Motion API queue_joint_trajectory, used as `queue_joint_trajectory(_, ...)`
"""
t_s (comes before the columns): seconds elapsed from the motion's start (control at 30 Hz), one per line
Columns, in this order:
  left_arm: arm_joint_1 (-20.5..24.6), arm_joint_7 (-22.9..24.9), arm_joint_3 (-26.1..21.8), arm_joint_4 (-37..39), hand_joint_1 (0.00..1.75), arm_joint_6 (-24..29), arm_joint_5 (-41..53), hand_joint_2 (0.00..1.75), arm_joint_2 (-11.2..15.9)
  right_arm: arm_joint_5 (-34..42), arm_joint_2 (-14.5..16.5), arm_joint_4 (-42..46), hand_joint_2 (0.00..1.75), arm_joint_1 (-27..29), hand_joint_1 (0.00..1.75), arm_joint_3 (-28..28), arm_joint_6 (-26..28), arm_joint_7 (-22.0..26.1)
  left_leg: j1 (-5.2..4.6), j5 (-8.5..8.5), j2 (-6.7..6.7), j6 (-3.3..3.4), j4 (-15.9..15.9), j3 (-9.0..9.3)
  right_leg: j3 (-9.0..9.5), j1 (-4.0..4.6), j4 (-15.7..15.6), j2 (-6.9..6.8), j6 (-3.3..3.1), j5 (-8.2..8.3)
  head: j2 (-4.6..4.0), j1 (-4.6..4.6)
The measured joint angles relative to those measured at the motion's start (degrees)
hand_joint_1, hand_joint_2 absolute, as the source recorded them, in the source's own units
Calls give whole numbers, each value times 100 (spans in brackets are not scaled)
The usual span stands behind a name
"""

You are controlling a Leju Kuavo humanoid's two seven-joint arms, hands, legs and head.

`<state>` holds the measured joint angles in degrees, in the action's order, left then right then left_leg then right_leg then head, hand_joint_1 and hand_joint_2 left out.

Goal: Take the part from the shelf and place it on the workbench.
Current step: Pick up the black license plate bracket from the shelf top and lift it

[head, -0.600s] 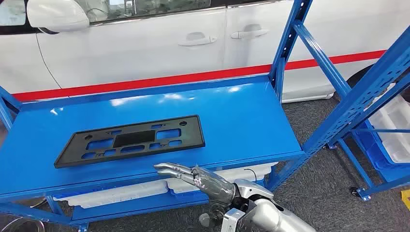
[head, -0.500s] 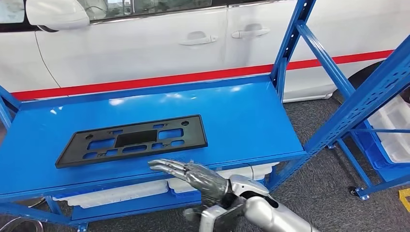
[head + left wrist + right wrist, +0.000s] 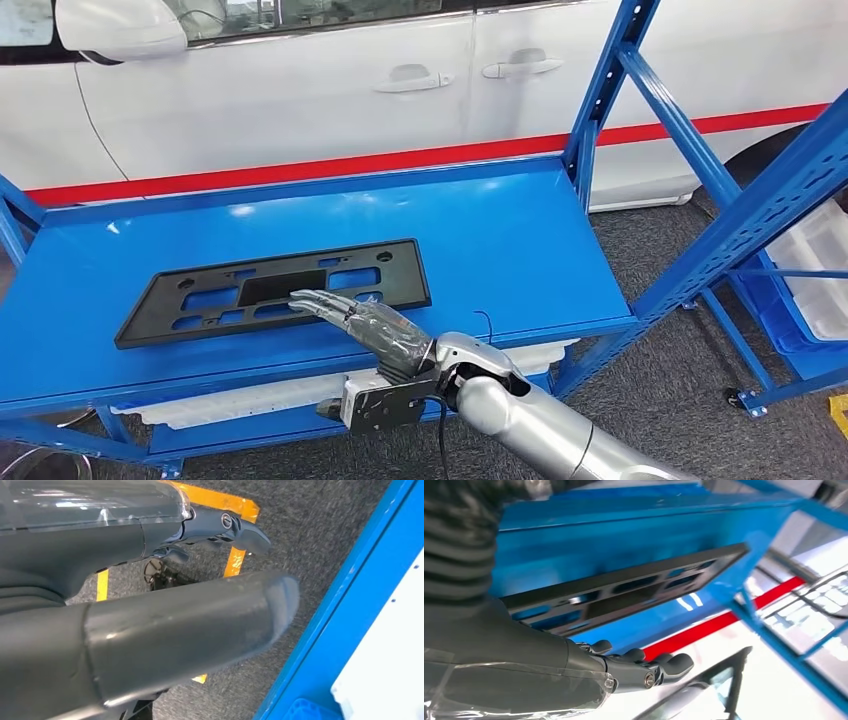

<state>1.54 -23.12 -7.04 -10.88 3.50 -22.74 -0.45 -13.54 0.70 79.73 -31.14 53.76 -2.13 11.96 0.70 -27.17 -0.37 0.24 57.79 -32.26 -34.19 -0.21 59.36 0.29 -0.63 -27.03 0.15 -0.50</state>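
Head view: black license plate frame [image 3: 275, 291] flat on blue shelf [image 3: 500, 240]; right hand [image 3: 362, 322] over its near edge, fingers extended, holding nothing. Left wrist view: left hand [image 3: 150, 580] above grey carpet [image 3: 310, 525], fingers apart, empty. Right wrist view: fingers [image 3: 664, 666] released near the frame.

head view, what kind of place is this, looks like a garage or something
Probably a car workshop or assembly area. A white car stands right behind a blue metal shelf, a black plastic plate-holder part lies on it, and white trays sit in the next rack.
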Motion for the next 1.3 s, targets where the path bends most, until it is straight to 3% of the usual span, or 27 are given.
queue_joint_trajectory(0.1, -2, 16, 0, 0, 0, -1, 29, 0, -2, -297, 110, -217, 175, -54, 0, 24, 202, -29, 19, -123, 5, -97, 132, -49, 27, -31, -70, -2, -85, 25, 0, -1)
queue_joint_trajectory(0.13, 0, 21, 0, 0, 0, -2, 39, 0, -4, -439, 154, -271, 175, -77, 0, 36, 300, -35, 25, -257, 6, -122, 351, -145, 41, -43, -93, -7, -112, 33, 0, -2)
queue_joint_trajectory(0.2, -3, 35, 0, 0, 0, -3, 51, 0, -8, -742, 243, -380, 175, -101, 0, 72, 503, -65, 32, -615, 9, -163, 1112, -506, 47, -37, -94, -21, -150, 27, 0, -1)
queue_joint_trajectory(0.27, -15, 43, 0, 0, 0, -2, 54, 0, -8, -938, 307, -482, 175, -93, 0, 113, 618, -97, 34, -737, 10, -185, 1630, -783, 49, -26, -79, -26, -168, 12, 0, -1)
queue_joint_trajectory(0.3, -21, 44, 0, 0, 0, -1, 54, 0, -7, -974, 332, -522, 175, -89, 0, 128, 638, -105, 35, -625, 10, -184, 1566, -772, 54, -23, -71, -22, -170, 3, 0, -1)
queue_joint_trajectory(0.37, -23, 45, 0, 0, 0, 3, 55, 0, -4, -998, 380, -579, 175, -91, 0, 138, 658, -107, 37, -200, 12, -160, 858, -466, 82, -21, -56, -13, -156, -23, 0, -1)
queue_joint_trajectory(0.43, -15, 45, 0, 0, 0, 4, 56, 0, -2, -1051, 424, -619, 175, -100, 0, 143, 696, -117, 14, 40, 7, -118, 205, -158, 90, 2, -35, -5, -116, -50, 0, -1)
queue_joint_trajectory(0.5, -16, 47, 0, 0, 0, 3, 56, 0, -2, -1223, 455, -654, 175, -107, 0, 161, 780, -161, -11, 40, -4, -73, 47, -86, 77, 22, -32, -2, -71, -49, 0, 0)
queue_joint_trajectory(0.6, -27, 52, 0, 0, 0, 7, 56, 0, -10, -1824, 540, -732, 175, -109, 0, 245, 1081, -322, 29, 74, 0, 26, -13, -69, 53, 29, 51, -4, 5, -127, 0, 1)
queue_joint_trajectory(0.63, -24, 53, 0, 0, 0, 10, 61, 0, -13, -2084, 581, -769, 175, -108, 0, 286, 1220, -386, 46, 86, 7, 58, -32, -59, -10, 30, 209, -7, 28, -237, 0, 0)
queue_joint_trajectory(0.73, -12, 54, 0, 0, 0, 27, 94, 0, -11, -2801, 718, -971, 175, -91, 0, 458, 1628, -566, 42, 85, 20, 101, -34, -55, -480, -4, 1202, -13, 69, -700, 0, 0)
queue_joint_trajectory(0.77, -13, 54, 0, 0, 0, 37, 108, 0, -11, -2992, 767, -1073, 175, -81, 0, 522, 1742, -618, 40, 81, 19, 105, -30, -53, -603, -12, 1432, -14, 73, -746, 0, 1)
queue_joint_trajectory(0.8, -14, 55, 0, 0, 0, 47, 125, 0, -11, -3159, 816, -1178, 175, -75, 0, 578, 1846, -668, 39, 75, 15, 105, -25, -49, -625, -15, 1439, -14, 66, -671, 0, 1)
queue_joint_trajectory(0.87, -14, 59, 0, 0, 0, 63, 177, 0, -12, -3469, 942, -1369, 175, -78, 0, 643, 2084, -782, 38, 55, 5, 88, -12, -30, -381, -11, 863, -15, 22, -285, 0, 2)
queue_joint_trajectory(0.93, -8, 69, 0, 0, 0, 72, 229, 0, -12, -3694, 1079, -1524, 175, -104, 0, 658, 2313, -879, 21, 32, 1, 46, 3, -25, -83, 12, 210, -11, -35, -23, 0, 0)
queue_joint_trajectory(0.97, -5, 74, 0, 0, 0, 74, 242, 0, -11, -3754, 1136, -1590, 175, -117, 0, 661, 2381, -907, 15, 25, 1, 20, 6, -28, -15, 26, 45, -8, -53, 9, 0, 0)
queue_joint_trajectory(1.1, -3, 80, 0, 0, 0, 80, 252, 0, -7, -3810, 1275, -1776, 175, -134, 0, 665, 2433, -937, 31, -42, 7, -115, 53, -44, 22, 20, -66, 0, -142, 27, 0, -1)
queue_joint_trajectory(1.17, -1, 80, 0, 0, 0, 81, 253, 0, -2, -3816, 1343, -1831, 175, -142, 0, 665, 2439, -938, 41, -321, 12, -169, 488, -228, 46, -2, -111, -12, -189, 50, 0, -1)
queue_joint_trajectory(1.23, -2, 81, 0, 0, 0, 82, 253, 0, 6, -3816, 1376, -1889, 175, -144, 0, 666, 2443, -938, 42, -670, 12, -208, 1253, -584, 40, 8, -107, -22, -207, 47, 0, -1)
queue_joint_trajectory(1.27, -9, 81, 0, 0, 0, 83, 253, 0, 9, -3816, 1382, -1917, 175, -141, 0, 667, 2443, -938, 43, -743, 12, -218, 1526, -717, 37, 14, -98, -24, -213, 43, 0, -1)
queue_joint_trajectory(1.3, -16, 82, 0, 0, 0, 83, 252, 0, 10, -3816, 1384, -1942, 175, -139, 0, 667, 2443, -938, 43, -703, 12, -220, 1602, -760, 36, 18, -87, -23, -216, 37, 0, -1)
